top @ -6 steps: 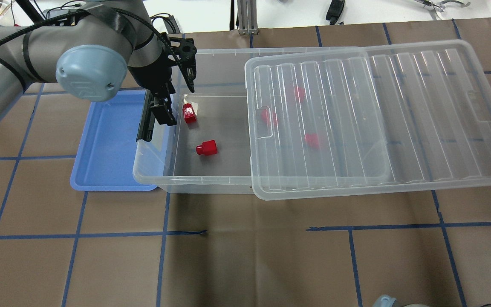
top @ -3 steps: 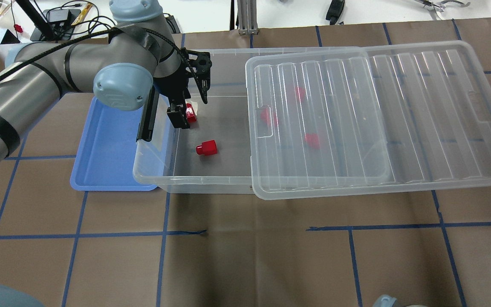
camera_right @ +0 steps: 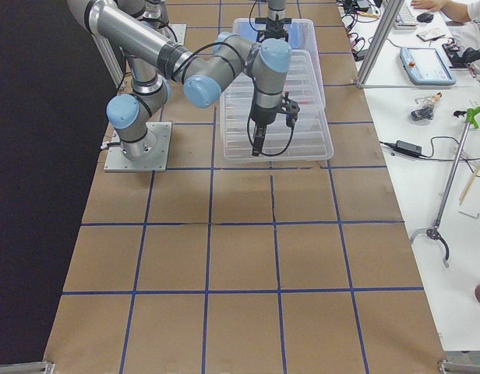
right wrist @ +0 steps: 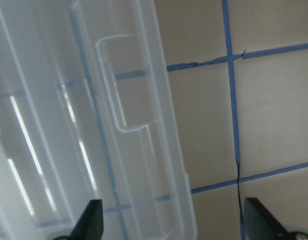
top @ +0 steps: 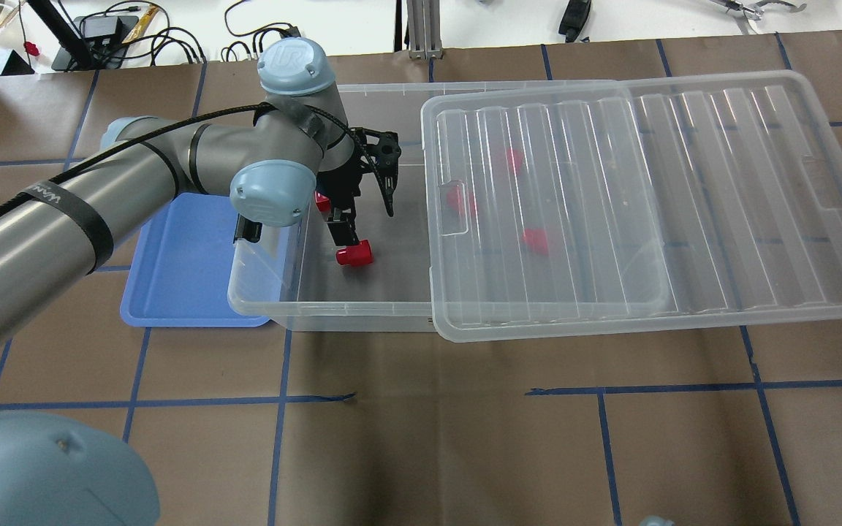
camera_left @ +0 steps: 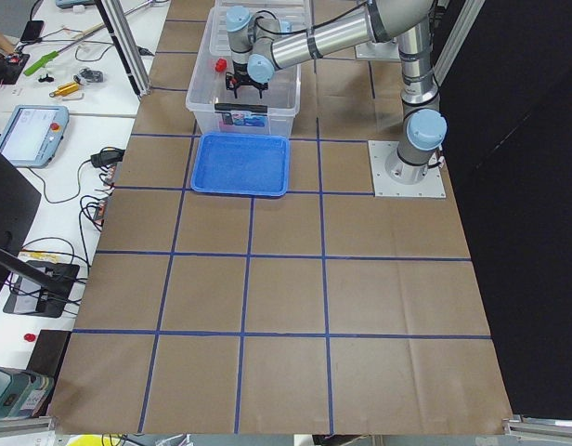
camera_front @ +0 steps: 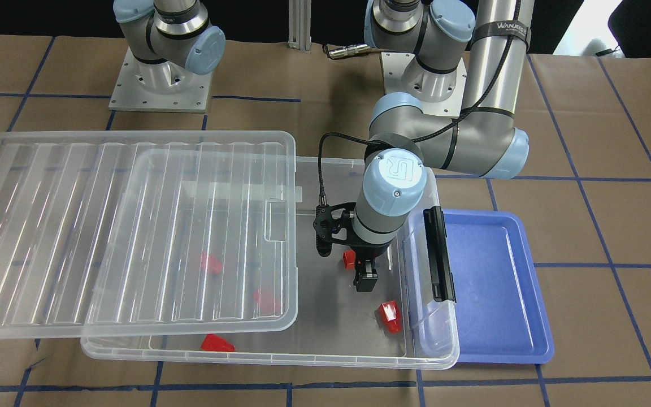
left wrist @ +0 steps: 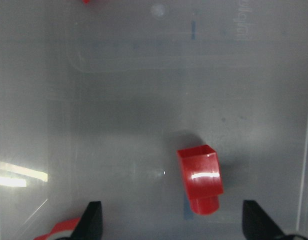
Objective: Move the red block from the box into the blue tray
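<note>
Left gripper: fingers spread wide, holding nothing. The red block lies on the box floor between them, nearer one finger, with no contact that I can see. It reads as a hover just above the block, grasp not yet made. A flatter red wedge sits nearby against the latch-end wall. It's not the target.

Progress: early. The lid is already slid aside, leaving open the end of the box next to the blue tray. Left to do: descend, close on the block, lift over the wall, release in the tray.

Contents:
- **Box:** the block, the wedge and three more red pieces under the lid, shapes blurred through the plastic.
- **Tray:** no block in it. It's just beside the latch end, and the box rim overlaps its edge in the overhead view.

Right gripper: fingers also wide apart, empty, hanging over the lid's far edge and the table.
</note>
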Tool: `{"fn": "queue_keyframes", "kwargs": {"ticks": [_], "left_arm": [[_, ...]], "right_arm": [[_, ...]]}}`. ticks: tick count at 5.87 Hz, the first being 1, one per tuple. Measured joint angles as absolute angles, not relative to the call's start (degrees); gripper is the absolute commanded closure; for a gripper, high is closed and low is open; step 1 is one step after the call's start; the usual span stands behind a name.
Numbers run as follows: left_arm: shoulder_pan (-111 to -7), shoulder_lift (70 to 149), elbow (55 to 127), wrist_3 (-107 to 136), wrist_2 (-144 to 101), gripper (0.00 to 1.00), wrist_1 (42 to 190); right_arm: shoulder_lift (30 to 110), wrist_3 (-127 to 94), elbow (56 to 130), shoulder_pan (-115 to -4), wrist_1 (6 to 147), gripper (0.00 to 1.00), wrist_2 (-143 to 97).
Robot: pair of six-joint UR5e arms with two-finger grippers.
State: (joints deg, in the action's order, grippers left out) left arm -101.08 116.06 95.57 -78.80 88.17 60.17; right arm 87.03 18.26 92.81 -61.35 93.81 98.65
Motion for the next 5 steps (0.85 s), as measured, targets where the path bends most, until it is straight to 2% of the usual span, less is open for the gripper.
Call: {"fn": "queue_keyframes", "kwargs": {"ticks": [3, 4, 5], "left_arm": [[-101.50, 116.63, 99.28, -78.44, 88.38, 0.03, 56.85], [-101.42, 116.65, 100.44, -78.55, 88.38, 0.08, 56.48], [-101.37, 116.73, 100.93, -78.58, 88.30, 0.41, 56.41]], "right_arm": [[87.51, -2.75, 84.72, -77.41, 82.87, 0.00, 95.06], [87.33, -9.36, 84.15, -82.77, 82.51, 0.00, 93.86], [87.01, -13.67, 83.96, -86.26, 82.56, 0.00, 92.61]]}}
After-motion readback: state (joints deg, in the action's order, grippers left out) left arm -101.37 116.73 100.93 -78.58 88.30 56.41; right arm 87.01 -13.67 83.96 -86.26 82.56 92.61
